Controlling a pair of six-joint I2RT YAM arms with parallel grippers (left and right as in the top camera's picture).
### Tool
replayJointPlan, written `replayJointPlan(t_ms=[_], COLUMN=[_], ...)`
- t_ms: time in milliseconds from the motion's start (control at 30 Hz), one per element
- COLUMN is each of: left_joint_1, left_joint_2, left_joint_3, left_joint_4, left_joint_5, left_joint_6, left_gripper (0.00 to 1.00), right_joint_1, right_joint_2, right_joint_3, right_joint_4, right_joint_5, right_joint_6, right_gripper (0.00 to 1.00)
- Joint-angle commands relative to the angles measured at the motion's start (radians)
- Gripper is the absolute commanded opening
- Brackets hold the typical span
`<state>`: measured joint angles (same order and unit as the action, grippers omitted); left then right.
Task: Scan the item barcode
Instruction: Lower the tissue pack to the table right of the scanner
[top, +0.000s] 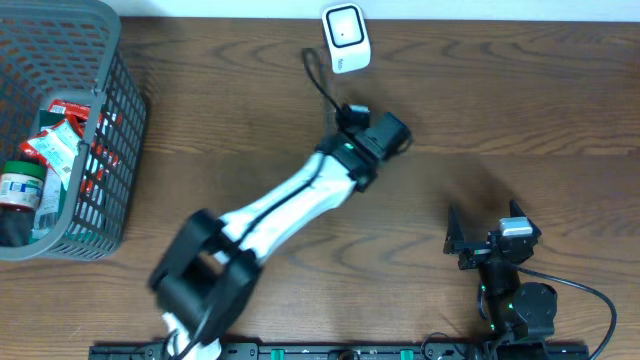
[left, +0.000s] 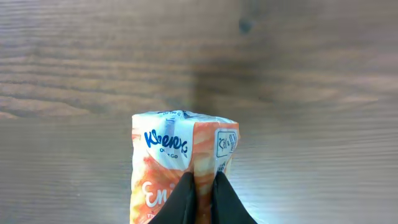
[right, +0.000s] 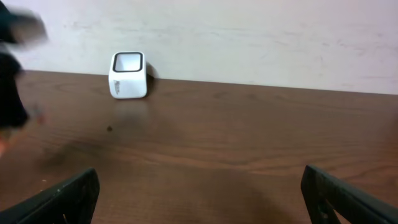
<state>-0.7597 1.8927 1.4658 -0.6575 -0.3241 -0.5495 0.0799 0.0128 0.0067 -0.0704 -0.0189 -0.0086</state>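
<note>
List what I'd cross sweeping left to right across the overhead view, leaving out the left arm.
grey basket → white scanner → right pincer, standing open

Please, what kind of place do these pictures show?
Probably a mock shop checkout set up on a test bench, not a real store. A white barcode scanner stands on a wooden table, and a grey shopping basket holds packaged groceries. The left gripper grips a Kleenex pack.

left hand (left: 202, 184) clamped, right hand (right: 199, 174) spread wide
</note>
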Motion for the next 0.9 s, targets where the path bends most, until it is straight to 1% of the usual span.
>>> replayJointPlan(t_ms=[0,33,67,167,233,533,667,867], left_joint_1=[0.071,0.115,0.138,0.192,0.219,0.23,0.23,0.23], left_joint_2=[-0.043,-0.042,-0.036,-0.018,-0.003,0.117,0.19,0.228], left_joint_3=[0.004,0.003,0.003,-0.001,-0.009,-0.023,-0.023,-0.024], left_joint_4=[0.011,0.039,0.056,0.116,0.165,0.34,0.415,0.425], left_joint_5=[0.265,0.447,0.545,0.766,0.877,1.098,1.129,1.124], left_joint_6=[-0.03,-0.03,-0.032,-0.031,-0.031,0.002,0.002,0.058], left_gripper=[0.07,0.07,0.07,0.07,0.07,0.07,0.07,0.07], right_joint_1=[0.006,0.006,0.006,0.006,0.006,0.006,0.006,0.006], right_joint_2=[-0.002,-0.002,-0.002,-0.002,-0.002,-0.002,-0.002,-0.002], right_joint_3=[-0.002,-0.002,-0.002,-0.002,-0.002,-0.002,-0.002,-0.002], right_joint_4=[-0.004,-0.004,-0.004,-0.004,-0.004,-0.004,-0.004,-0.004], right_joint_5=[0.002,0.002,0.002,0.002,0.002,0.002,0.002,0.002], right_joint_6=[-0.008,-0.008,-0.008,-0.008,-0.008,-0.008,-0.008,-0.008], right_gripper=[0.99,0.99,0.99,0.99,0.99,0.99,0.99,0.99])
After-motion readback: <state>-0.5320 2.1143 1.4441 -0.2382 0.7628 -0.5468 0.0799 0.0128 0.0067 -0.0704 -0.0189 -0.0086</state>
